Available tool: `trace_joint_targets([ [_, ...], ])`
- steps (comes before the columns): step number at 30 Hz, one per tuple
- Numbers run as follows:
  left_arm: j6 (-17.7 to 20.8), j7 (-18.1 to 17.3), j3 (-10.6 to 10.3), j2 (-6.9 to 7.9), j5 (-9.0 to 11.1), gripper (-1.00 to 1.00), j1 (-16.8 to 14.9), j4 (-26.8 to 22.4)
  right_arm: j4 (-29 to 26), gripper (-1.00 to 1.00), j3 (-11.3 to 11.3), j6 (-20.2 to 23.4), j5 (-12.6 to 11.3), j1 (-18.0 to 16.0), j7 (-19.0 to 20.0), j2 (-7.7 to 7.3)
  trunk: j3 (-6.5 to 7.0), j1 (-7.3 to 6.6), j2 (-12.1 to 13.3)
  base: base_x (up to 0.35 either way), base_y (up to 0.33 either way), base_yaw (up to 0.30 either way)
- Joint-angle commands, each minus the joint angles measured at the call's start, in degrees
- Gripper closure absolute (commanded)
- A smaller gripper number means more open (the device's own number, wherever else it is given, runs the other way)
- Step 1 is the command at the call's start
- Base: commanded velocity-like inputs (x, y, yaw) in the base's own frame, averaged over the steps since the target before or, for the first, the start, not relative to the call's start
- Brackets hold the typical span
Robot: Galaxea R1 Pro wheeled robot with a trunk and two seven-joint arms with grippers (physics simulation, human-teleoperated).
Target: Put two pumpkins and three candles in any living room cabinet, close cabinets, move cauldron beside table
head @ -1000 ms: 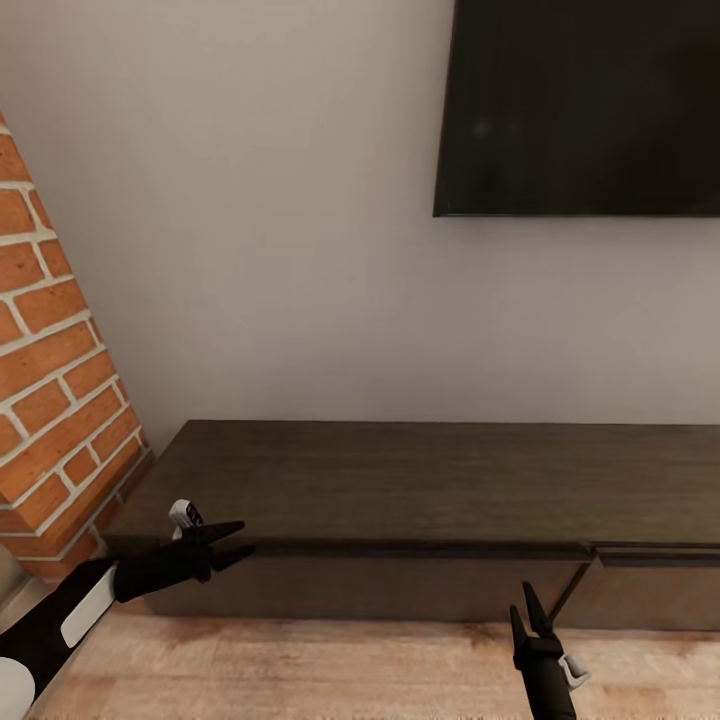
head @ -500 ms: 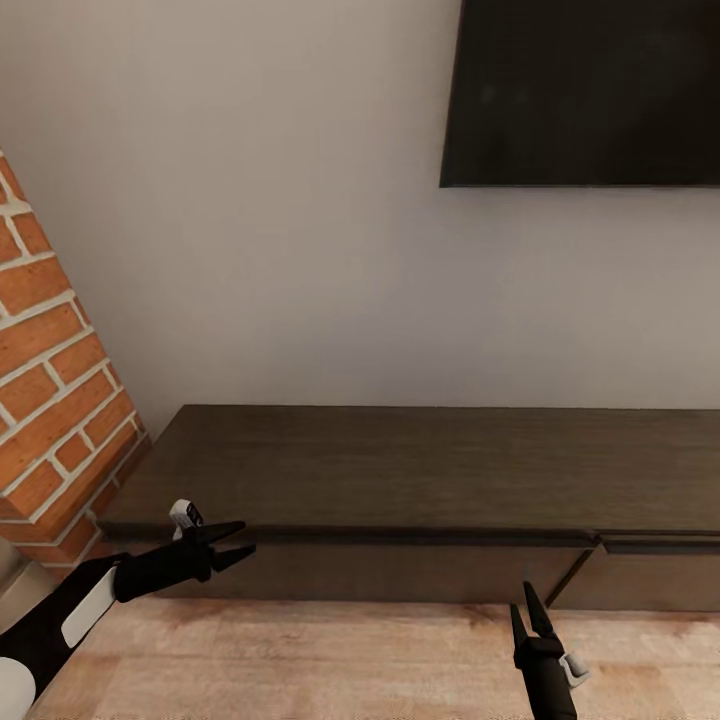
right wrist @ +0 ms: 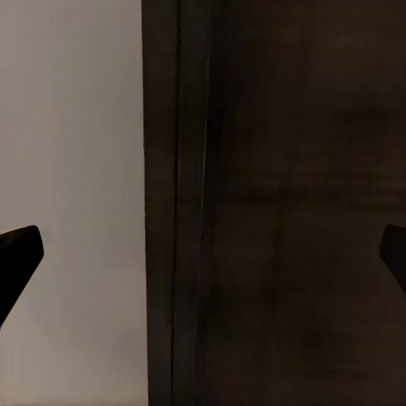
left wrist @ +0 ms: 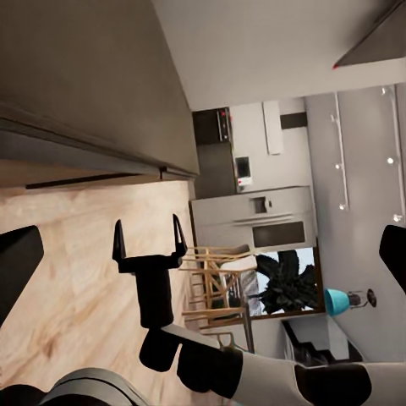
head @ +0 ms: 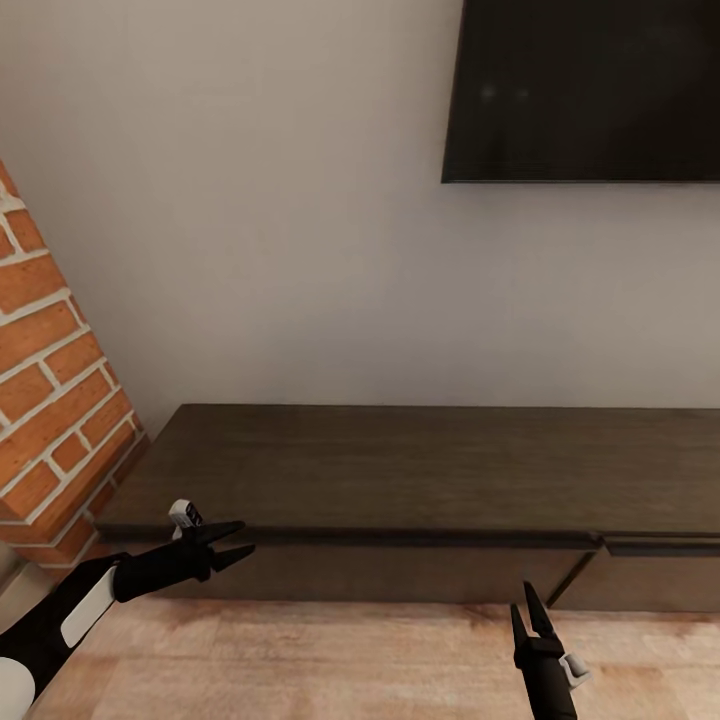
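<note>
Facing cabinet (head: 400, 480), left end effector (head: 236, 541) and right end effector (head: 527, 610) gape, empty.

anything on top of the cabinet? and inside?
The cabinet top shows only bare dark wood. Above it, a black screen hangs on the wall. The drawer fronts look shut, so the inside is hidden.

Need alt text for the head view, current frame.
A long, low dark-brown cabinet stands against a pale wall, drawer fronts closed, top bare. Both arms reach toward it over a wood floor: left end effector and right end effector, both open and empty. Brick column at left, black screen upper right.
</note>
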Motion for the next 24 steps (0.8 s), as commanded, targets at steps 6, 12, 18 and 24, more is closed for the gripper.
trace_joint_targets([
  [6,0.6,-0.1,-0.3,0.06,0.3,-1.00,-0.1,0.0,0.0,-1.00,0.5,-0.6,-0.4,0.0,0.1,-0.07,-0.05,-0.01,0.0,0.087,0.000,0.000],
  [12,0.6,-0.1,-0.3,0.06,0.3,-1.00,-0.1,0.0,0.0,-1.00,0.5,-0.6,-0.4,0.0,0.1,-0.08,-0.05,-0.01,0.0,0.141,0.000,0.000],
  [18,0.6,-0.1,-0.3,0.04,0.3,-1.00,-0.1,0.0,0.0,-1.00,0.5,-0.6,-0.4,0.0,0.1,-0.09,-0.05,-0.01,0.0,0.151,0.000,0.000],
  [24,0.6,-0.1,-0.3,-0.01,0.3,-1.00,-0.1,0.0,0.0,-1.00,0.5,-0.6,-0.4,0.0,0.2,-0.10,-0.05,-0.01,0.0,0.062,0.000,0.000],
])
